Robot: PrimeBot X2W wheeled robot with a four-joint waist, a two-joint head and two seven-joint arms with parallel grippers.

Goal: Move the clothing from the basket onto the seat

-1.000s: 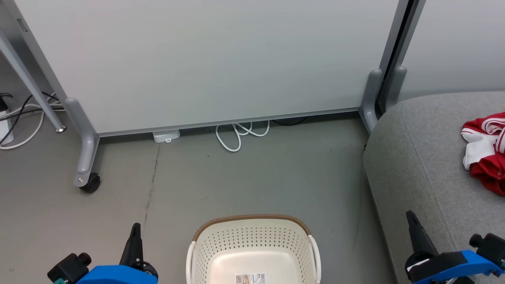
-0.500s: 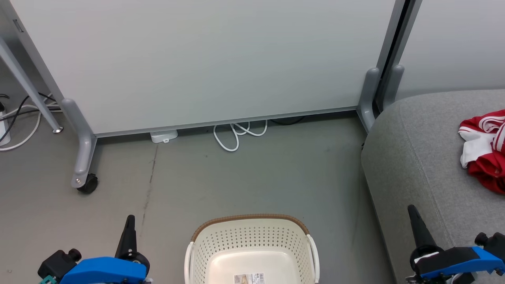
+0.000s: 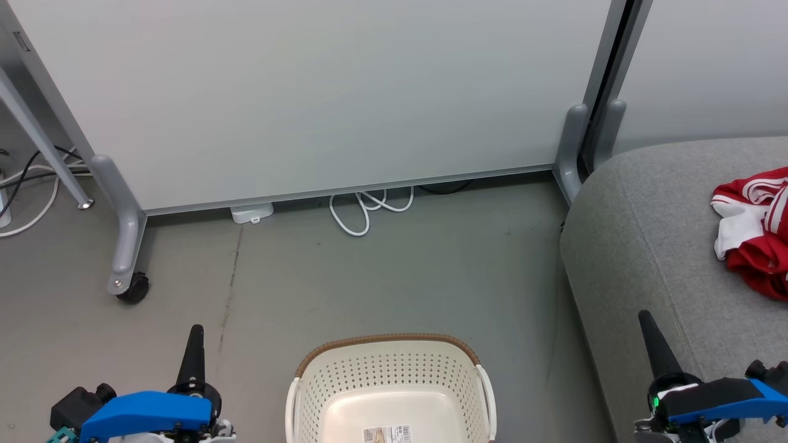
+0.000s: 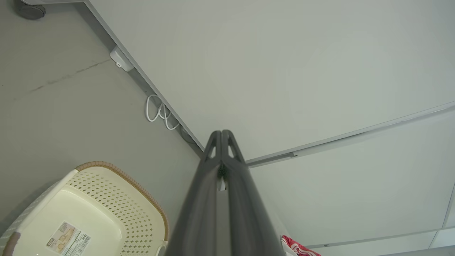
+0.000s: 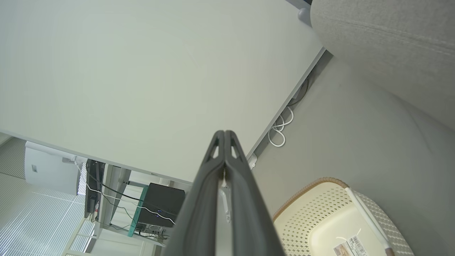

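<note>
Left tool (image 3: 196,332): long black fingers tapering to a point, on the left blue housing (image 3: 148,411). Black knobbed block (image 3: 77,406) left of that housing, teal bit (image 3: 59,436) under the block. Right tool (image 3: 646,320): same build, right blue housing (image 3: 732,399), white patch (image 3: 674,390) and green LED (image 3: 655,403) at the finger base. Wrist views: dark grey fingers (image 4: 208,192), triangular cutouts near the tips.

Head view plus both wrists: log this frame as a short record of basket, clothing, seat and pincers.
basket: cream perforated plastic basket on the floor; no clothing in the visible part
clothing: crumpled red and white garment lying on the seat
seat: large grey fabric couch cushion, right of the basket
left pincer: shut, empty
right pincer: shut, empty
</note>
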